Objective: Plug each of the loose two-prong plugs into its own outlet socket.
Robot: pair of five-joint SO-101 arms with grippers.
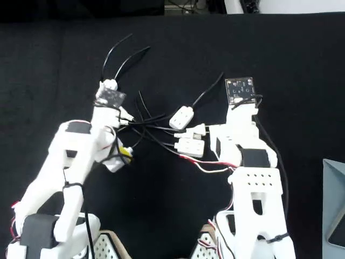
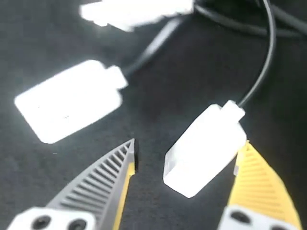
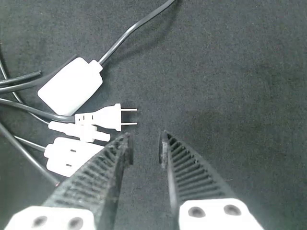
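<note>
— Largest first?
— The black table (image 1: 280,65). The left gripper (image 2: 187,146) is spread wide around a white socket (image 2: 201,153) that touches its yellow finger (image 2: 254,187).
— And the right?
— The right gripper (image 3: 144,139) is slightly parted and empty. From above, the two-prong plug (image 3: 103,118) lies at its nine o'clock, between a second socket (image 3: 71,86) and a third socket (image 3: 69,155).

Nothing legible anywhere: no text, label, brand, number or sign clear enough to read.
</note>
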